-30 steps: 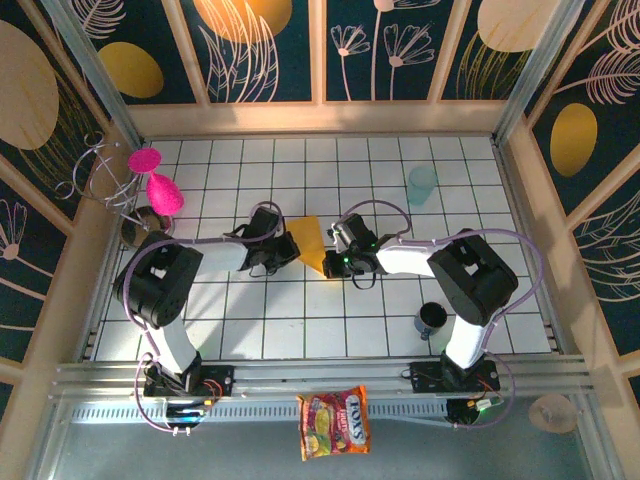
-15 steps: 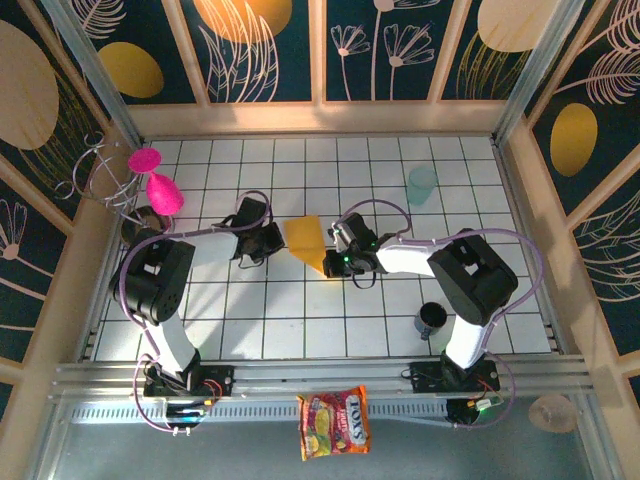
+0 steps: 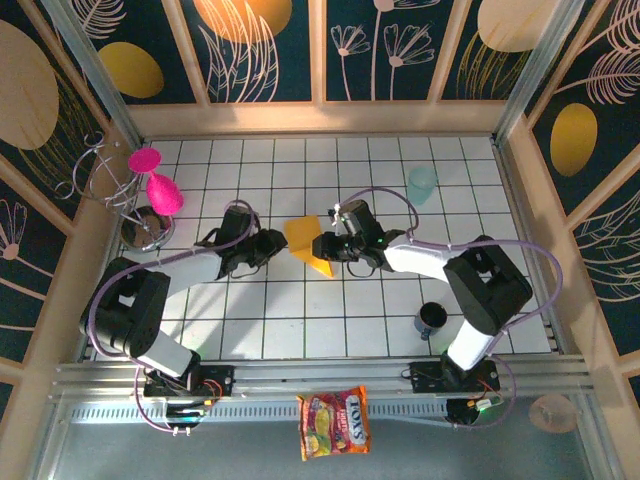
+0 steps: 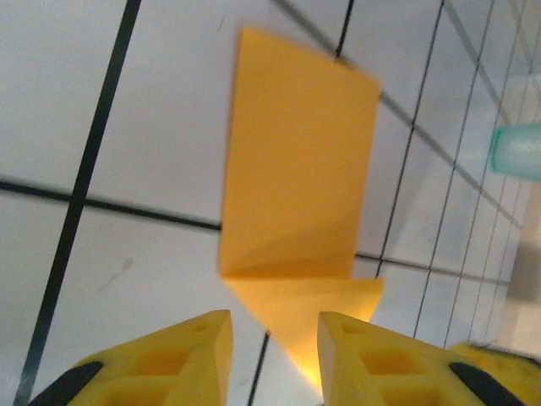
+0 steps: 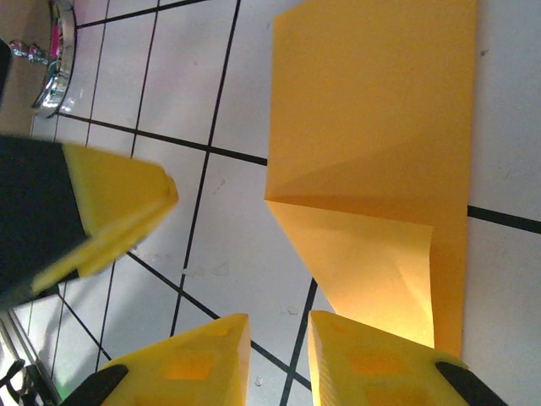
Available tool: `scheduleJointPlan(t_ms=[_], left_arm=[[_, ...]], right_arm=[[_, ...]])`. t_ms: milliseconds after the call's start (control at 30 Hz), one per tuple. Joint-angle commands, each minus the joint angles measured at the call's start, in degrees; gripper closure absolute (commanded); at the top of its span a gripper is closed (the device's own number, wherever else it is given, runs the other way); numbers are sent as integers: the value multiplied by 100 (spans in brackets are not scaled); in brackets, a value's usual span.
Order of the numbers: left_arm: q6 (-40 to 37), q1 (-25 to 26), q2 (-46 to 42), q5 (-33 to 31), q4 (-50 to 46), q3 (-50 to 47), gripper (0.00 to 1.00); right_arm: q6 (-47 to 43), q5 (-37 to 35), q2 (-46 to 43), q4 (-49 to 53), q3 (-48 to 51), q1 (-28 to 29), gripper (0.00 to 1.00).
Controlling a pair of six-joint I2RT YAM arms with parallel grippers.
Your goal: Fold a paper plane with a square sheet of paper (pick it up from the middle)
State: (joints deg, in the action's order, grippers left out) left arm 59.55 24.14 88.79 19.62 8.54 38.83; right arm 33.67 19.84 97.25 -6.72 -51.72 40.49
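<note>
Nearest, on the rail in front of the desk (image 3: pixel 300 330): red-and-yellow snack packet (image 3: pixel 334 424). On the white tiles, right side nr the right arm: small dark cup (image 3: pixel 432 319).

Mid-desk, the paper (image 3: pixel 303 238) lies btwn the two grippers. The left gripper (image 3: pixel 277 243) is just beside its left edge, and the right gripper (image 3: pixel 322 247) is at its right edge nr the pointed end.

Paper is plain orange-yellow, partly folded. Far part is a plain rectangle w/ straight edges; near part narrows to a triangular point. A cross crease divides the two, and a faint diagonal shadow falls on the rectangle. In the right wrist view one flap of the pointed part looks lifted a bit, its face lit brighter.

Left gripper: yellow fingers (image 4: pixel 203 347) apart w/ a small gap, nothing clamped; the paper's point shows thru the gap. Right gripper: fingers apart w/ a narrow gap, bare tile btwn them, paper just beside one finger, not held.

Farther back, right: pale teal cup (image 3: pixel 421 184). Far left at the desk edge: wire rack (image 3: pixel 100 175) w/ one pink glass (image 3: pixel 165 195).
</note>
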Motion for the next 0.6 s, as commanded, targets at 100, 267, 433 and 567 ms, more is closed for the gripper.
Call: scheduleJointPlan(t_ms=[100,267,433,567], left_arm=[[599,261,323,382,747,-161,62],[715,328,646,407,884,-109,62],[736,324,839,366,887,-10,64],[814,328,905,401,988,43,68]], right_arm=[[268,3,444,-201,-88,-99,73],[388,152,619,-316,37,-238,69],[437,305,736,-387,119,-309,68],[426,346,839,-341,119,-322,70]])
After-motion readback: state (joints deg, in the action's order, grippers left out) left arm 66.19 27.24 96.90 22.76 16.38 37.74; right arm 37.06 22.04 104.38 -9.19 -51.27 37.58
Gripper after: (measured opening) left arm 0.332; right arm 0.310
